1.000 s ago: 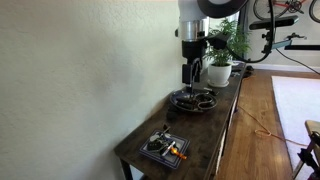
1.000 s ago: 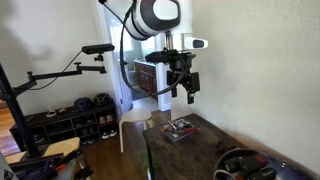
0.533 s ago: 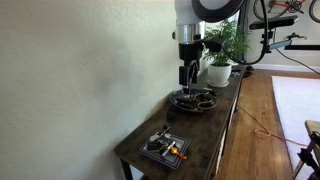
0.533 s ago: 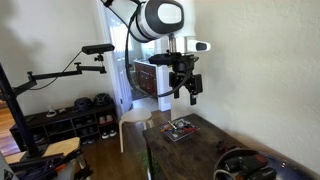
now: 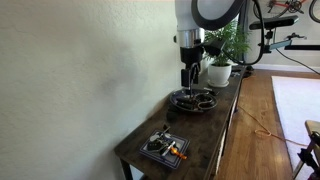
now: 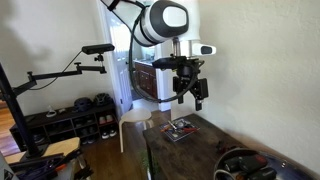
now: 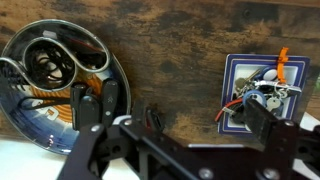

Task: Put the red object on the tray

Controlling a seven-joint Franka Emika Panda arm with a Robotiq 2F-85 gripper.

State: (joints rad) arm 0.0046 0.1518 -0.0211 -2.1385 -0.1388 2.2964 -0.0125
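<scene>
The small dark square tray (image 7: 262,92) lies on the wooden table, right in the wrist view, and holds several small items. A thin red curved piece (image 7: 232,102) rests at the tray's left edge and an orange stick (image 7: 282,62) at its top. The tray also shows in both exterior views (image 5: 165,147) (image 6: 181,130). My gripper (image 7: 178,115) is open and empty. It (image 5: 188,75) (image 6: 190,90) hangs high above the table between the tray and the round dish. Its fingers (image 7: 90,105) stand wide apart.
A large round dark dish (image 7: 60,70) with metal rings and a reddish-orange patch sits left in the wrist view, under the gripper in an exterior view (image 5: 192,99). A potted plant (image 5: 220,70) stands at the table's far end. A wall runs along one side.
The gripper has drifted a little sideways toward the round dish, staying high and open. Nothing on the table has moved.
</scene>
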